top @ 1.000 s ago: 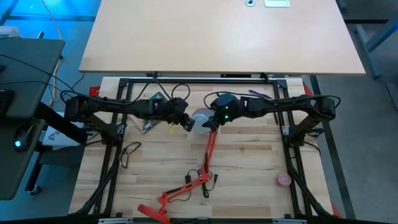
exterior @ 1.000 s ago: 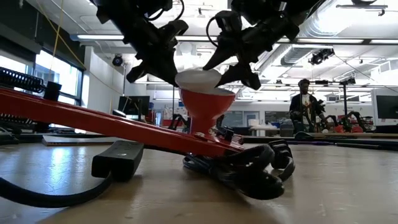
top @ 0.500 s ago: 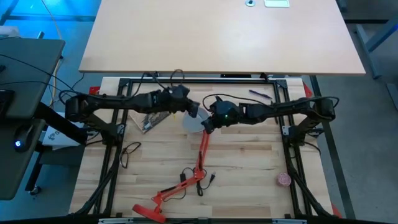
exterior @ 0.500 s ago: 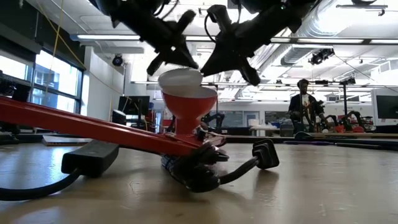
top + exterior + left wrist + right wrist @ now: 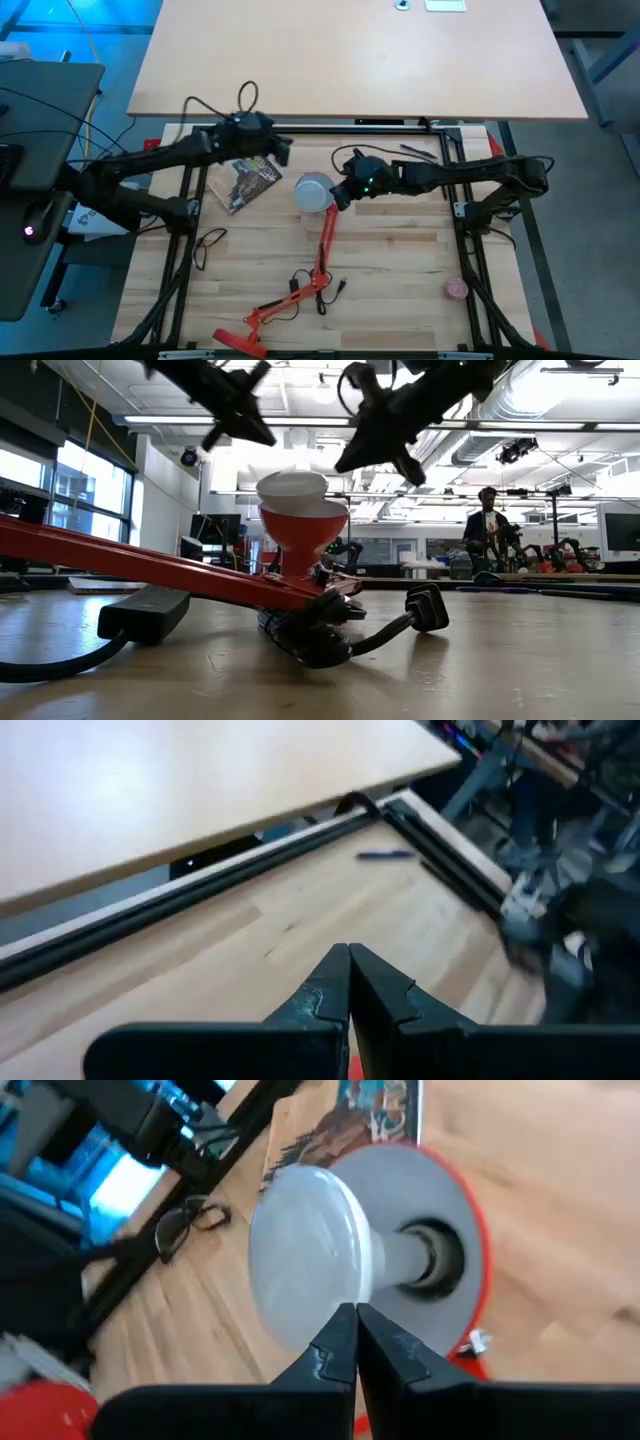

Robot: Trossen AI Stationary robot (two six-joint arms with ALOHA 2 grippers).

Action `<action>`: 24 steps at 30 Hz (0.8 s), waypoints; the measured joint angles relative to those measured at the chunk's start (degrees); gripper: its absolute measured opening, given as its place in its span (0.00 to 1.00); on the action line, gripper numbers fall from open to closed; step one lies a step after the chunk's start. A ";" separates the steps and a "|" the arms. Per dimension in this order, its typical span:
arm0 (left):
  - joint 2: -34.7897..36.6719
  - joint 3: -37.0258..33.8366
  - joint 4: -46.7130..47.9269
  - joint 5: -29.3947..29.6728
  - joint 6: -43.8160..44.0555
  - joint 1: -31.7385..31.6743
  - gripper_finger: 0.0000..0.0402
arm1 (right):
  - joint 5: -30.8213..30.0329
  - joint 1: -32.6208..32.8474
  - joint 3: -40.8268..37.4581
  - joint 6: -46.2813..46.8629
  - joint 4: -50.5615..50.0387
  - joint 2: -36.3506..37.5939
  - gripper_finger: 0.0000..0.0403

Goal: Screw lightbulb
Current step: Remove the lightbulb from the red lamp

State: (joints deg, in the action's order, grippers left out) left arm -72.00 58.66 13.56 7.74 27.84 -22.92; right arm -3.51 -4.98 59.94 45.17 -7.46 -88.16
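Left end effector (image 5: 283,146): hanging above the desk's far-left part, near its far edge, over a booklet (image 5: 250,177); its fingers are pressing together on nothing and touching nothing.
Bulb (image 5: 305,1260): sitting neck-down in the socket of the lamp (image 5: 322,235), at the middle of the desk toward the far edge, its dome rising above the shade's rim in the low view.
Right end effector (image 5: 333,197): hovering just beside the bulb on its right, fingers pressing together, not gripping it as far as the wrist view shows.
Progress: the bulb is already seated; whether it is screwed fully home cannot be told, so a final turn or two may be remaining.
Room: bare desk is lying open right of the lamp; the lamp's arm and cable are crowding the near middle, the frame rail (image 5: 330,128) is bounding the far edge.
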 joint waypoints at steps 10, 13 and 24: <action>9.14 -7.96 19.35 -0.99 6.25 12.12 0.00 | 15.39 -0.29 0.25 -19.02 -5.22 4.09 0.00; 8.41 -10.87 18.78 -0.78 10.45 16.35 0.00 | 16.05 0.44 5.23 -22.24 -9.56 1.53 0.00; 7.53 -16.88 15.37 6.67 18.33 28.61 0.00 | 8.11 -4.20 29.07 -40.25 -41.47 -12.54 0.00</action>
State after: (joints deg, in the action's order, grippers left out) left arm -64.47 41.78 28.93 14.41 46.17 5.69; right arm 4.59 -9.18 89.02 4.92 -48.93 -100.70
